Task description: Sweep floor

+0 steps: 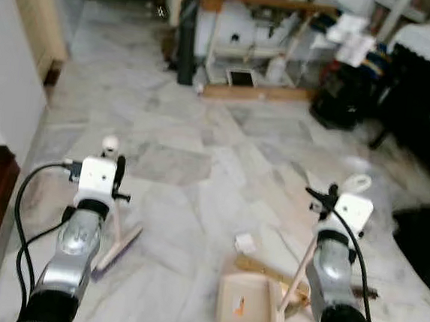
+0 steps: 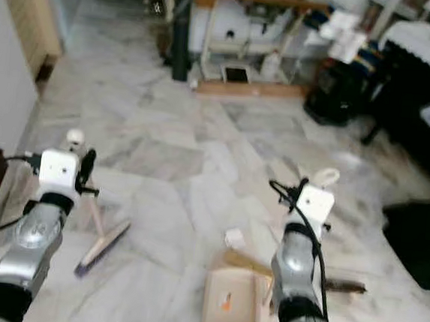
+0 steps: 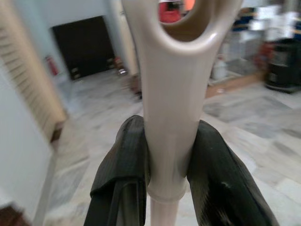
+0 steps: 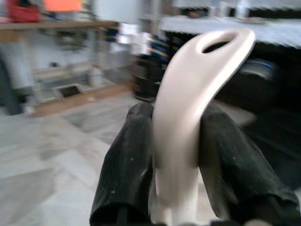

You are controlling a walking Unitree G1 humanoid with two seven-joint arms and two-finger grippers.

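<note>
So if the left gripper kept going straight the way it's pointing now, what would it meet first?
Nothing nearby, probably. The left gripper, shut on the broom handle, points across open marble floor toward a distant dark doorway; depth is unclear.

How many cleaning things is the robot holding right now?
2. A broom in its left tool, brush head on the floor at left; a dustpan held by its handle in the right tool, resting on the floor.

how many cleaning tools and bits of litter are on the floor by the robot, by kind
brooms: 1, held by the left gripper
dustpans: 1, handle in the right gripper
white scraps: 1
brown litter pieces: 1
total: 4
</note>
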